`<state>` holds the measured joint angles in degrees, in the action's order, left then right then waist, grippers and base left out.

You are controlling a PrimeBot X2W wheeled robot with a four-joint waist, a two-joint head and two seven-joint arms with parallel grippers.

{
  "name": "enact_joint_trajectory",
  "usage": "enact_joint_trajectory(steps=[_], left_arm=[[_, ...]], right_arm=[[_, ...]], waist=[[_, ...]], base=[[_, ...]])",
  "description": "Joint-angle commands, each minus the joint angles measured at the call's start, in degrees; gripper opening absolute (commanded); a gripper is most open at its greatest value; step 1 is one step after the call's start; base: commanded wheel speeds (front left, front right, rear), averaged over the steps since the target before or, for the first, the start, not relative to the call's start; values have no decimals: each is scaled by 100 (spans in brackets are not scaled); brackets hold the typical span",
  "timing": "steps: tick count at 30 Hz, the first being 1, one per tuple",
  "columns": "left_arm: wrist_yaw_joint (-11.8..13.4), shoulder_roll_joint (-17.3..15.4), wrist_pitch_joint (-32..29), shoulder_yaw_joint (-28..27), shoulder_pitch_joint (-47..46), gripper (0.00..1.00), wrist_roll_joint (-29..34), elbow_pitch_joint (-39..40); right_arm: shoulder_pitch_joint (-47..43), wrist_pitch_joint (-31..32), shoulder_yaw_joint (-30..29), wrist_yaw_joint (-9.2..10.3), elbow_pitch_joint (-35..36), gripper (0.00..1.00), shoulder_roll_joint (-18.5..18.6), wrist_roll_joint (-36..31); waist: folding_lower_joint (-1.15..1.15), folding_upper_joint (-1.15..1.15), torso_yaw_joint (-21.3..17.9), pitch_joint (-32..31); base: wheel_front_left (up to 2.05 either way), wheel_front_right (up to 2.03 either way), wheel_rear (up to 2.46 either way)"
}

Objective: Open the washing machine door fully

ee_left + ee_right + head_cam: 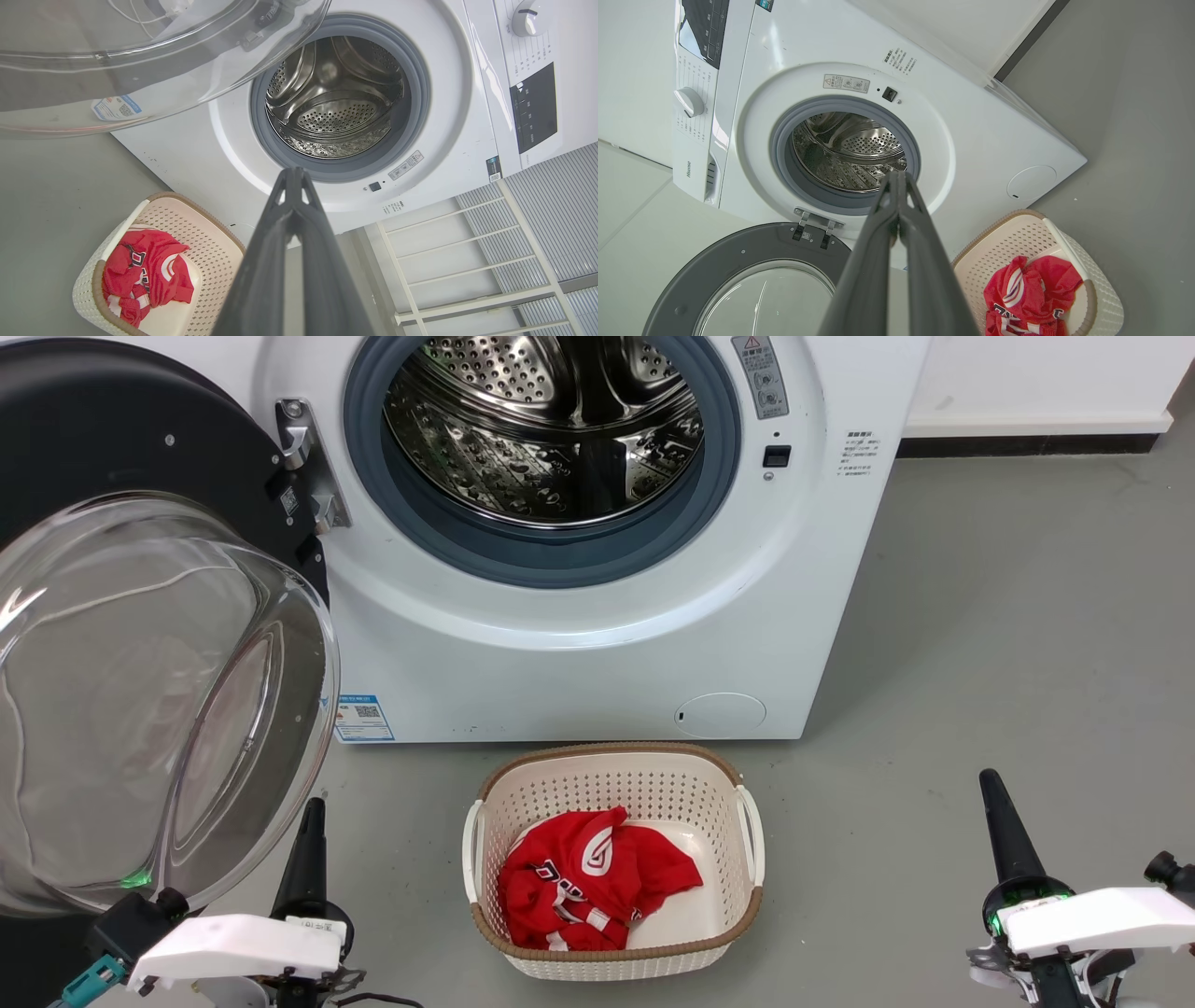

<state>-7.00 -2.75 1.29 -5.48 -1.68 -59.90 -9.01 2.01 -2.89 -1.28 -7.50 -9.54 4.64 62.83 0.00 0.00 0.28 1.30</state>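
The washing machine door [103, 448], a round black disc with a bulging clear glass bowl [140, 700], stands swung wide open on its hinge at the machine's left, baring the steel drum [546, 425]. My left gripper [311, 812] is shut and empty, low on the left just in front of the bowl's lower rim; whether it touches is unclear. My right gripper [990, 784] is shut and empty at the lower right, far from the door. In the left wrist view the bowl [140, 51] hangs above my gripper [293, 173]. The right wrist view shows the door [738, 275] beside my gripper [896, 176].
A cream laundry basket [738, 775] holding a red shirt [583, 877] sits on the grey floor right before the machine, between my two arms. A small round white flap [721, 714] marks the machine's lower front. A white wall runs behind on the right.
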Motion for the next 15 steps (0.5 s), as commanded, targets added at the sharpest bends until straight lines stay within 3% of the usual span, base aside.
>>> enact_joint_trajectory(steps=[1, 15], left_arm=[[-22, -14, -39, -10, -156, 0, -164, 18], [-35, -15, -249, -38, -252, 0, -1014, -127]], right_arm=[[110, 42, -22, 0, 17, 0, 37, 184], [204, 231, -89, 1, -105, 0, 33, 1004]], waist=[[0, 0, -1, -2], [0, 0, -7, -27]], base=[[0, 0, 0], [0, 0, 0]])
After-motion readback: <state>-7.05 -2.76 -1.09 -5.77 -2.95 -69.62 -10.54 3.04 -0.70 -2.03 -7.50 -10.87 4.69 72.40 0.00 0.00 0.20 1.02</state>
